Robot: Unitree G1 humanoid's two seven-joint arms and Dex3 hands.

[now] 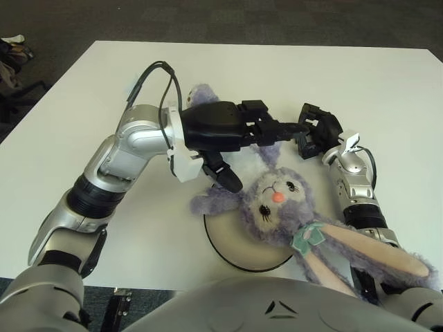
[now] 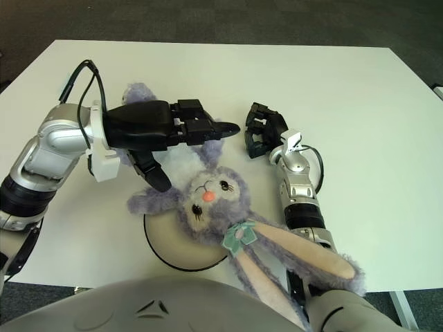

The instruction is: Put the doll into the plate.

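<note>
doll: purple bunny, flat on its back, face up. Head and one arm overlap the far edge of the plate, body and legs run up the table away from the robot, long ears trail back toward the robot's chest on the right.

plate: pale, dark rim, close to the near table edge. Only the head end of the doll is over it, the rest is on the table, so I'd call the job part done.

long axis: roughly legs at far-left, ears at near-right, a diagonal across the plate's far-right side.

left hand: right over the doll's body, just beyond the head. Fingers stretched out pointing right, thumb hanging down beside the doll's arm. Looks like it's lying across the plush, not clamped on it, though I can't see under the palm.

right hand: just right of the body, fingertips nearly meeting the left's. Fingers curled in, nothing in them as far as I can tell.

who's nearer: left, easily, it's on top of the body. Body lies under and just nearer than its fingers.

what it turns on: the body needs to come toward the robot, along that diagonal, onto the plate.
</note>
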